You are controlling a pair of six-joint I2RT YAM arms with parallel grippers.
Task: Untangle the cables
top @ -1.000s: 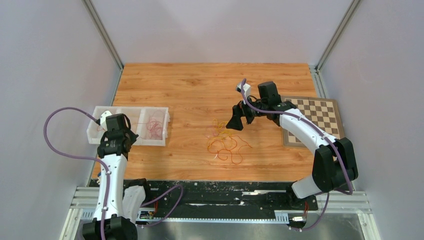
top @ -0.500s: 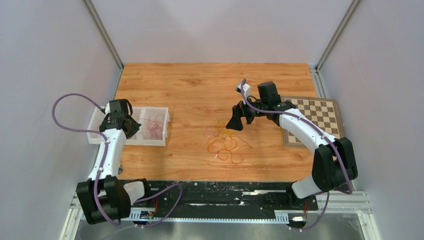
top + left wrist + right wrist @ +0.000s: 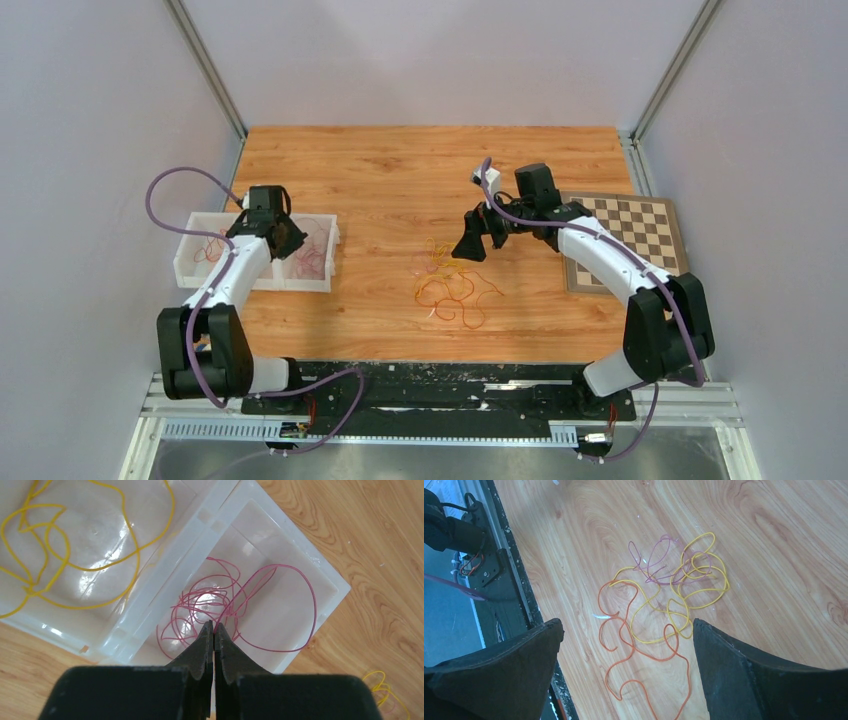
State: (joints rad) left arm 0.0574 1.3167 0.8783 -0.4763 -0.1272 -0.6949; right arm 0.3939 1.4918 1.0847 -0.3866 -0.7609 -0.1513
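A tangle of thin cables (image 3: 455, 285) lies on the wooden table at mid-centre. In the right wrist view it shows orange (image 3: 624, 650), yellow (image 3: 694, 585) and faint pink (image 3: 659, 562) strands. My right gripper (image 3: 480, 242) hangs open just above and behind the tangle, with nothing between its jaws (image 3: 626, 622). My left gripper (image 3: 285, 240) is over the right compartment of a white tray (image 3: 300, 283). Its jaws (image 3: 214, 624) are shut, with a strand of the pink cable (image 3: 210, 600) pinched at the tips. A yellow cable (image 3: 65, 555) lies in the neighbouring compartment.
The white tray (image 3: 220, 510) has three compartments and sits at the table's left edge. A chessboard (image 3: 640, 235) lies at the right, under the right arm. Metal frame posts stand at the back corners. A black rail runs along the near edge.
My left arm has swung right and away from me, from the tray's middle to above its right compartment. The right arm and the tangle have not moved.
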